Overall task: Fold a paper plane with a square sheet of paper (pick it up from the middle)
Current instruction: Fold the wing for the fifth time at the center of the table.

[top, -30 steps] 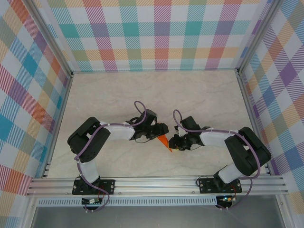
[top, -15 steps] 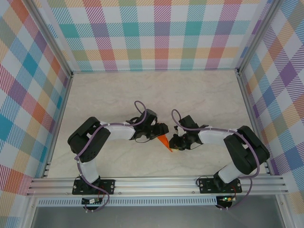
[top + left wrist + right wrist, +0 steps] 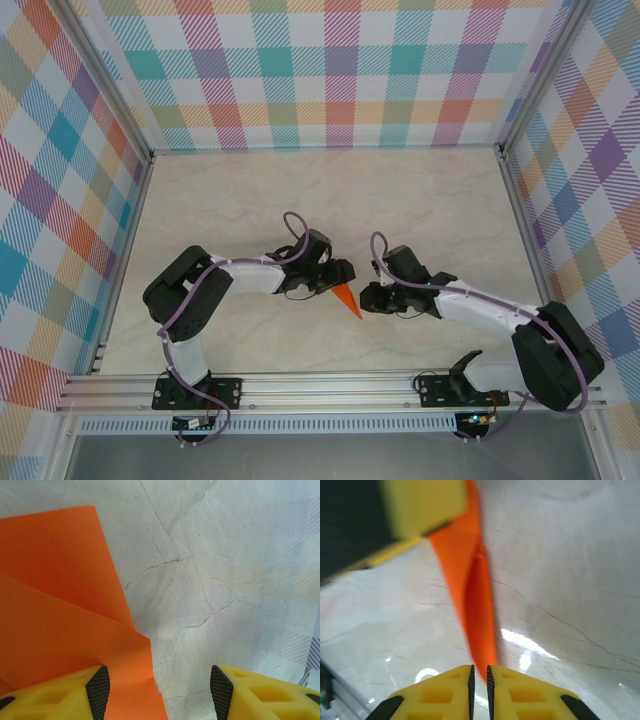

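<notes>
- Though the right gripper (image 3: 480,680) has its yellow fingers drawn together to a thin slit, and the narrow tip of the thin bright orange paper (image 3: 472,575) seems to run down into that slit, the gripper is raised clear of the paper's point.
- Just beyond, the paper lies on the pale marble-patterned table (image 3: 330,200) between the two grippers. It is a slim pointed wedge with layered flaps and a raised crease along its length.
- Farther on, the left gripper (image 3: 159,685) stands wide open with nothing between its fingers. One black pad (image 3: 98,690) sits over the paper's broad end; whether it presses down you cannot tell.
- Step in hand, as I read it: a late fold, narrowing the nose or wings. The shape is close to a dart but not finished.
- Your next move calls for pinning the broad end while the tip is drawn over along the centre crease. Go slowly, since thin paper may buckle or slip free.
</notes>
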Available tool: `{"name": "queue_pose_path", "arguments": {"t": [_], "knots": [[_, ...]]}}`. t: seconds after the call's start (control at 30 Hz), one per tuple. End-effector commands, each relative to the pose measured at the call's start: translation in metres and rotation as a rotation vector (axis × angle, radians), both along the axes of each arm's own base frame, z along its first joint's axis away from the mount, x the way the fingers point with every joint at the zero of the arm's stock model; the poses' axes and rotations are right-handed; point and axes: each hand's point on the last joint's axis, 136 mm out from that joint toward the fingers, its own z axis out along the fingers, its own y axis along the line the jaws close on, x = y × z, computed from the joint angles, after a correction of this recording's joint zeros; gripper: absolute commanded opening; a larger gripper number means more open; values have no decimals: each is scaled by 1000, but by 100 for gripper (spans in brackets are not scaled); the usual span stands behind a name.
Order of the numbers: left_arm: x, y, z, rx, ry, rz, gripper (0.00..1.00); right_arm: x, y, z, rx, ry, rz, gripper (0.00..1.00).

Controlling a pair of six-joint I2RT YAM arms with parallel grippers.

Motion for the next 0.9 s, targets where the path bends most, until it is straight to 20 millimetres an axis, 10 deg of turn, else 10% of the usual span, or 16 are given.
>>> {"name": "queue_pose_path", "arguments": {"t": [0.0, 0.37, 0.87], "knots": [[-11, 15, -35, 110, 60, 3, 59, -4, 16, 18, 118, -23, 49, 14], [-12, 14, -36, 112, 64, 2, 59, 5, 44, 2, 214, 89, 51, 8], [-10, 16, -34, 119, 60, 8, 58, -1, 23, -58, 76, 183, -39, 8]]}}
